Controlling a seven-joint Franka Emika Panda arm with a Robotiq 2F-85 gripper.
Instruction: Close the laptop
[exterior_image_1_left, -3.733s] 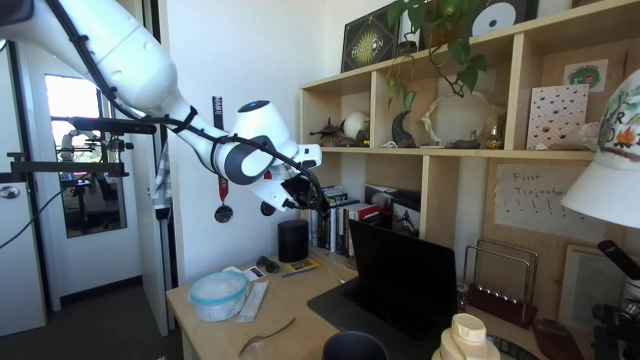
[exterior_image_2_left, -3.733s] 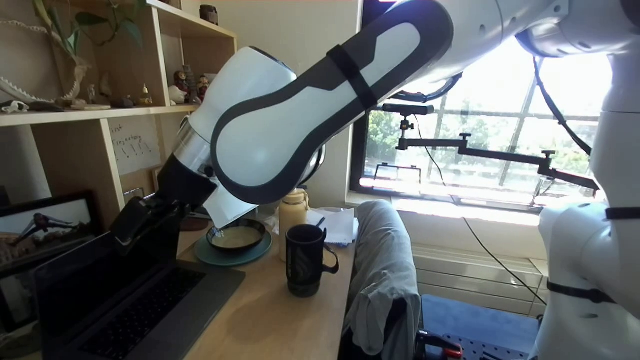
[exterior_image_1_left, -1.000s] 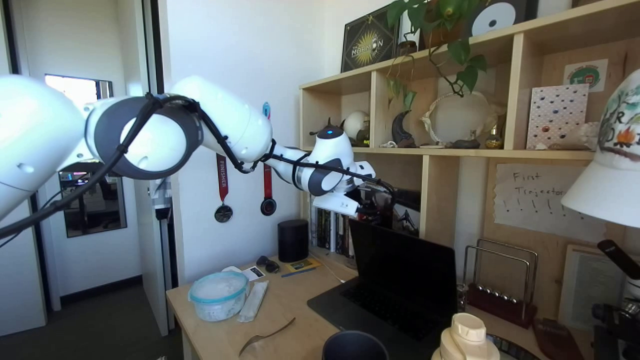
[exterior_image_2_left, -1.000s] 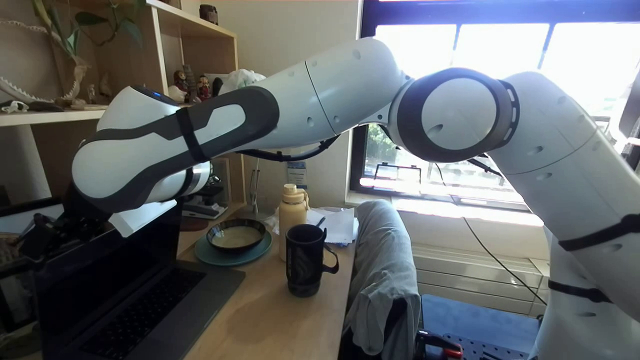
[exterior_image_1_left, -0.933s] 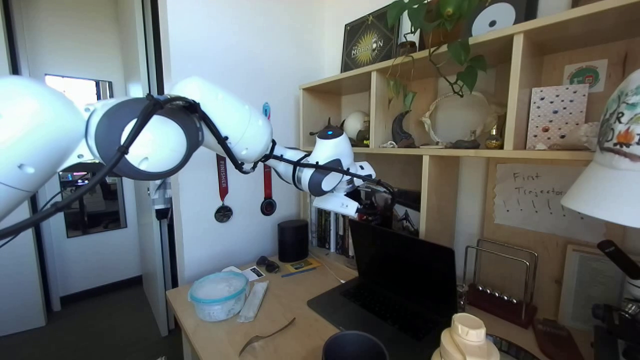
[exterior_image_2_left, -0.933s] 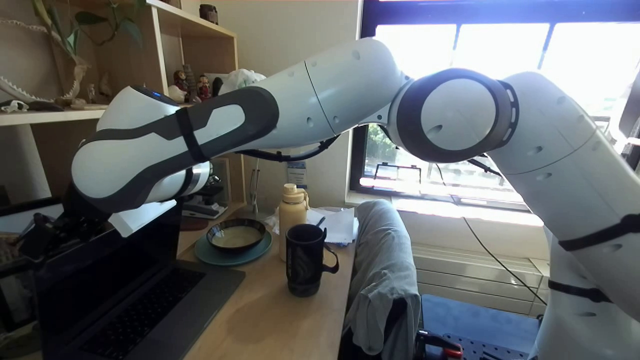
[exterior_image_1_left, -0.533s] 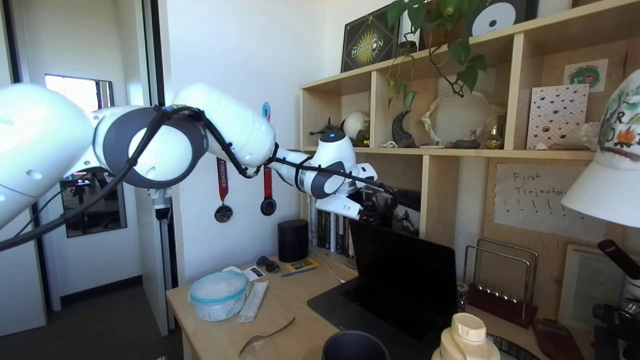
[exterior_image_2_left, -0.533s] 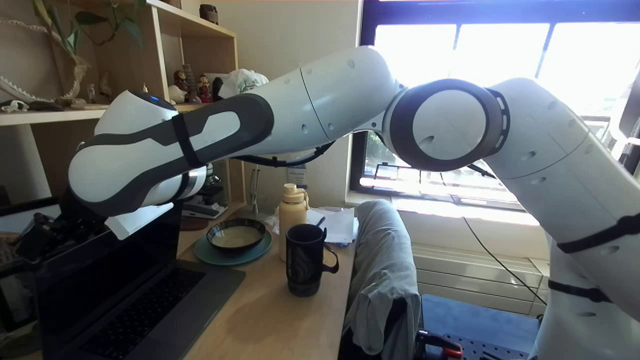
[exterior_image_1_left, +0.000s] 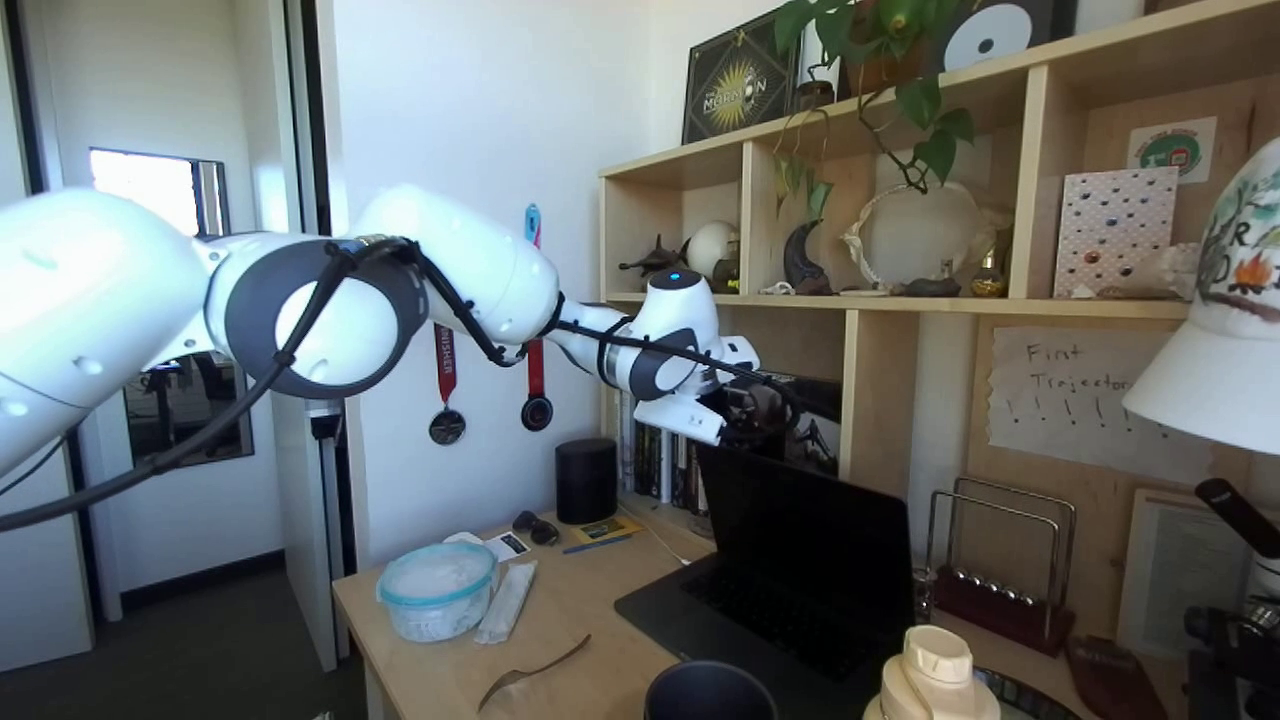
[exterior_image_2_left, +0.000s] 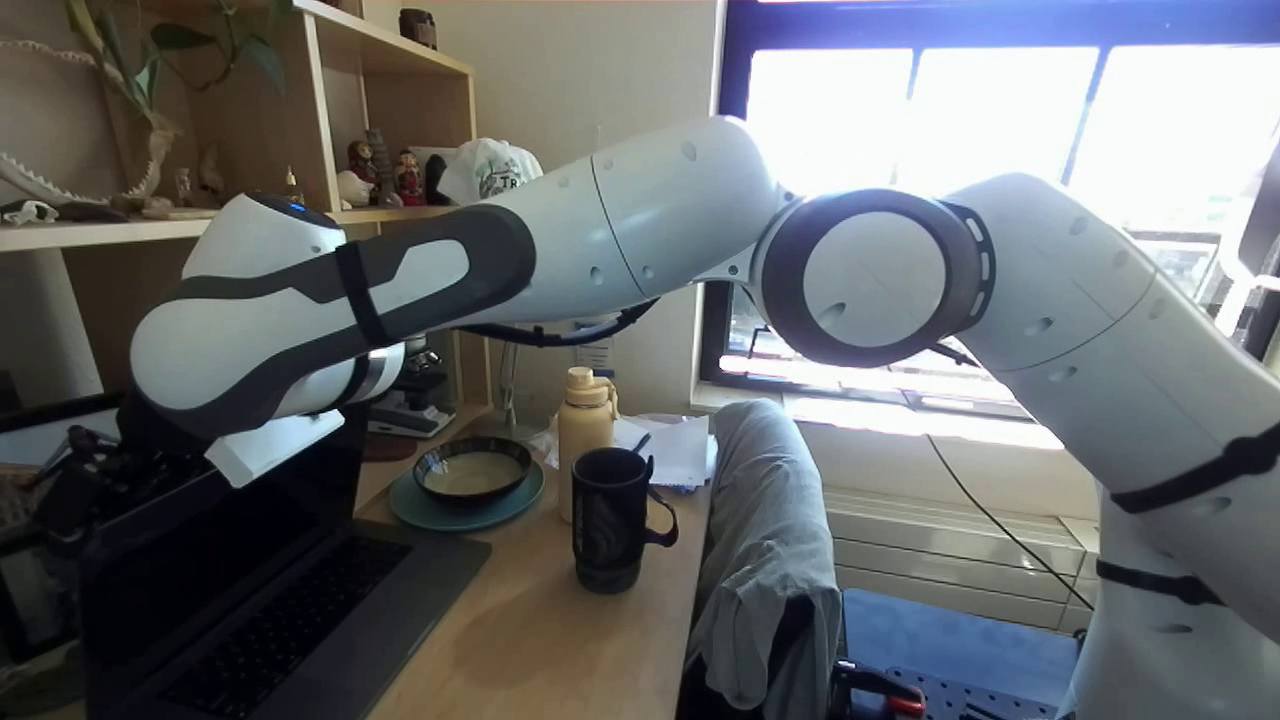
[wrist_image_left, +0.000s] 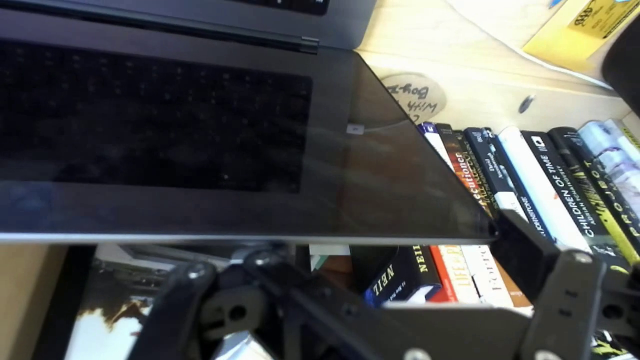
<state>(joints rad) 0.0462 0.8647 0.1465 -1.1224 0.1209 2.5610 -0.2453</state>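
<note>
The black laptop (exterior_image_1_left: 805, 545) stands open on the desk, its dark screen raised and keyboard showing; it also shows in an exterior view (exterior_image_2_left: 290, 640). In the wrist view the screen (wrist_image_left: 380, 200) fills the upper left, its top edge crossing the picture. My gripper (wrist_image_left: 387, 247) is open with its fingers wide apart at that top edge. One finger is at the lid's corner; the other is partly hidden behind the edge. Nothing is held between them. In both exterior views the gripper (exterior_image_1_left: 765, 415) (exterior_image_2_left: 85, 480) is at the top of the lid, on its rear side.
Books (wrist_image_left: 545, 185) and a framed picture (exterior_image_2_left: 60, 440) stand behind the lid. A black mug (exterior_image_2_left: 610, 520), a yellow bottle (exterior_image_2_left: 587, 415) and a bowl on a plate (exterior_image_2_left: 470, 470) stand beside the laptop. A black speaker (exterior_image_1_left: 586, 480) and a lidded tub (exterior_image_1_left: 438, 590) are on the desk.
Over the whole span my gripper has moved from above the laptop to behind its lid. In the last second the arm has lowered slightly, and the lid's top edge has tipped forward very slightly.
</note>
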